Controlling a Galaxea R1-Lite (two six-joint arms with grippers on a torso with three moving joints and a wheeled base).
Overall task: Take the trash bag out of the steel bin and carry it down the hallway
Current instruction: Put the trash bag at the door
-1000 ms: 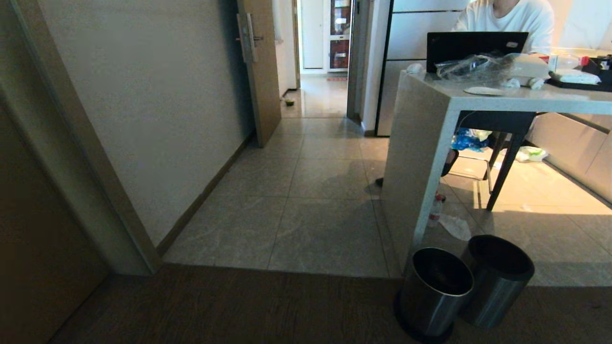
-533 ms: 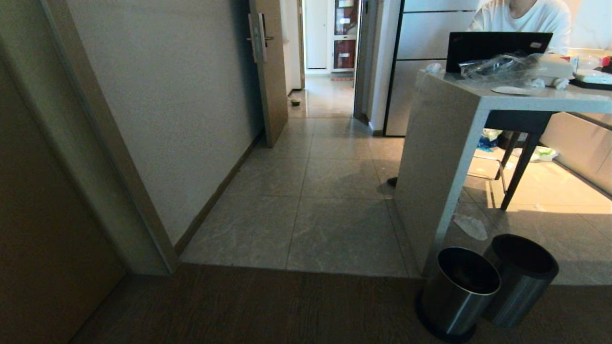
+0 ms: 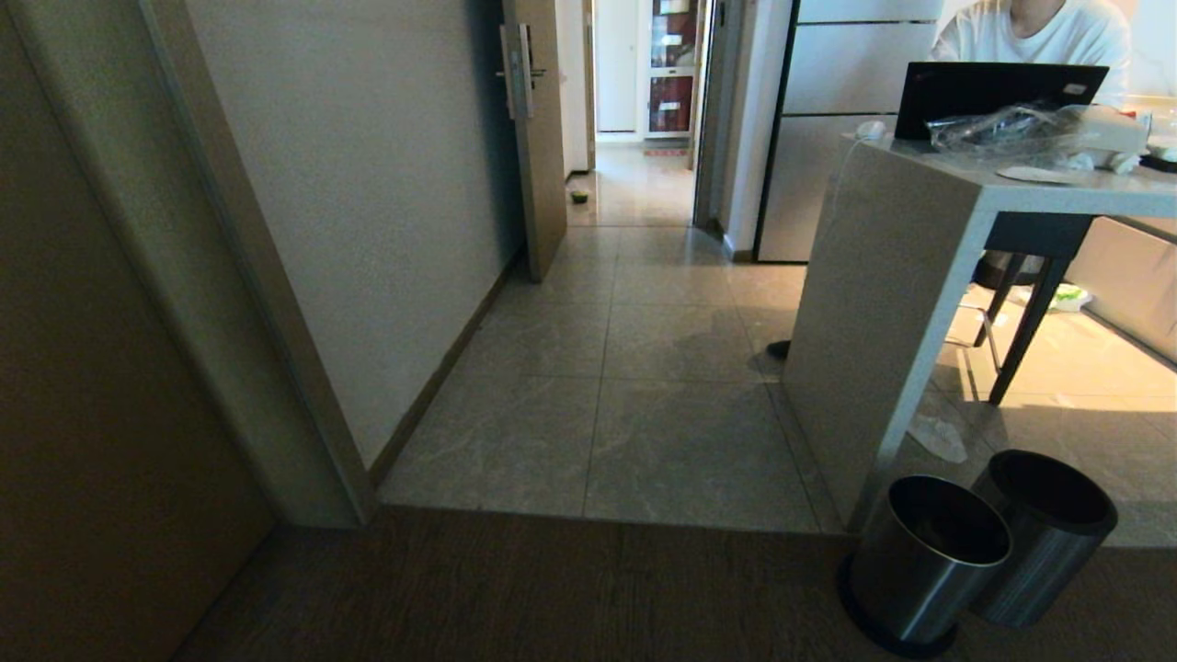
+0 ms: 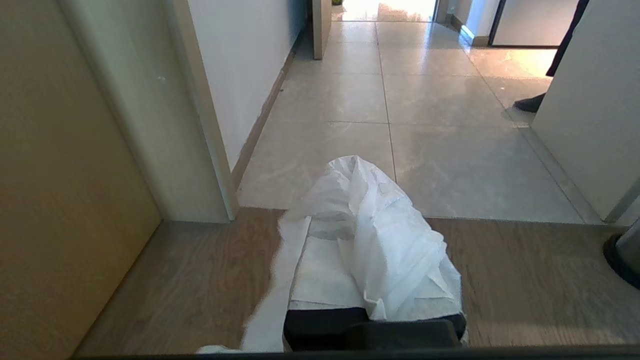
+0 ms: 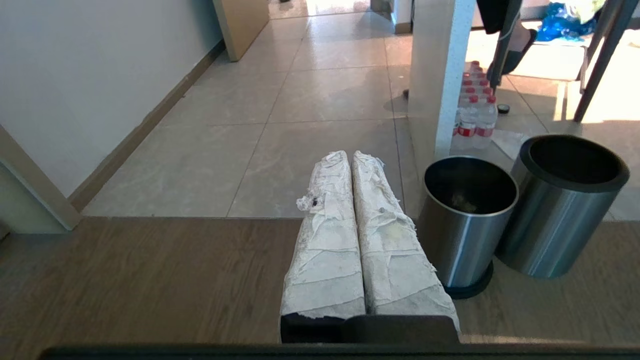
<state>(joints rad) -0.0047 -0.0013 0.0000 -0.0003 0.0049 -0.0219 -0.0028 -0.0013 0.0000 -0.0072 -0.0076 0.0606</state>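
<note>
Fingers of our left gripper (image 4: 372,280) are hidden under the thin white plastic trash bag (image 4: 370,240), on which they are clamped, above the brown wood floor (image 4: 190,280). Our right gripper (image 5: 356,165) shows its two tape-wrapped fingers (image 5: 327,235) pressed together, empty. Just beside it stands the shiny brushed-steel bin with a black base ring (image 5: 462,220), touching a second steel bin with a black rim (image 5: 562,200). Beyond lies the tiled hallway (image 3: 634,331), with a person in white (image 3: 1039,32) at the grey counter (image 3: 883,303).
</note>
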